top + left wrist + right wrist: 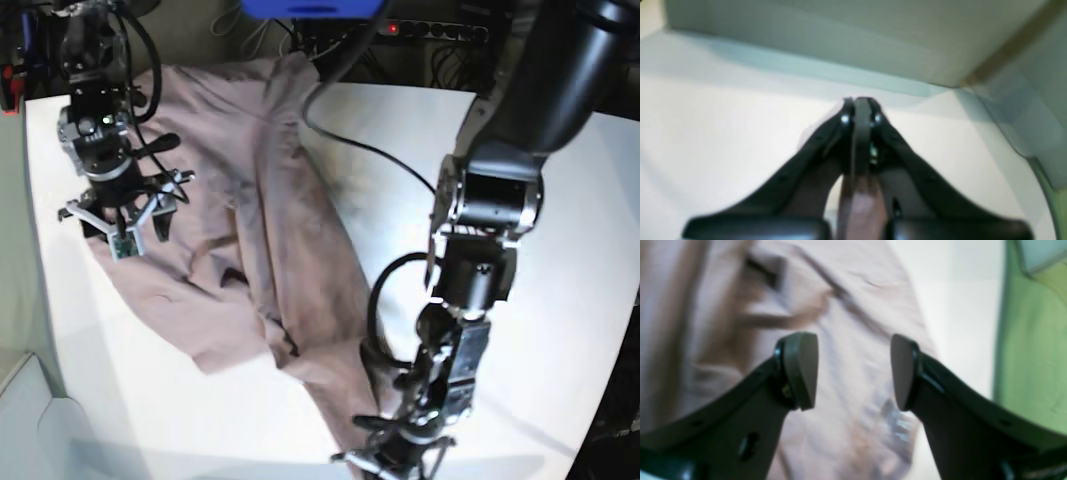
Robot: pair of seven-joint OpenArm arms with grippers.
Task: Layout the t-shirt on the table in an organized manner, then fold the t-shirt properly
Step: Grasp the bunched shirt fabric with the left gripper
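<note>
My left gripper (860, 106) is pinched tight, its two pads pressed together on a thin fold of the t-shirt (250, 230). In my left wrist view a strip of pink cloth runs down between the fingers toward the camera, and beyond the tips there is bare white table (723, 140), then a grey-green panel. From the base view this gripper (400, 452) sits low at the near edge of the table, right on the shirt's nearest corner, where the cloth tapers to a narrow tongue.

My right gripper (853, 370) stands wide, with nothing between the pads. The shirt fills the space beyond and below its fingers in my right wrist view, creased and blurred, with a small pale printed label showing just under the gap, nearer the right-hand pad. Past the right-hand finger the cloth ends and white table begins. In the base view this gripper (125, 215) hangs over the far end of the shirt, over its outer edge; the fingertips are well clear of the fabric.

The shirt lies rumpled and unfolded, stretched in a long diagonal from under my right gripper to the pinch of my left, with ridges and a folded-over flap around its middle.
</note>
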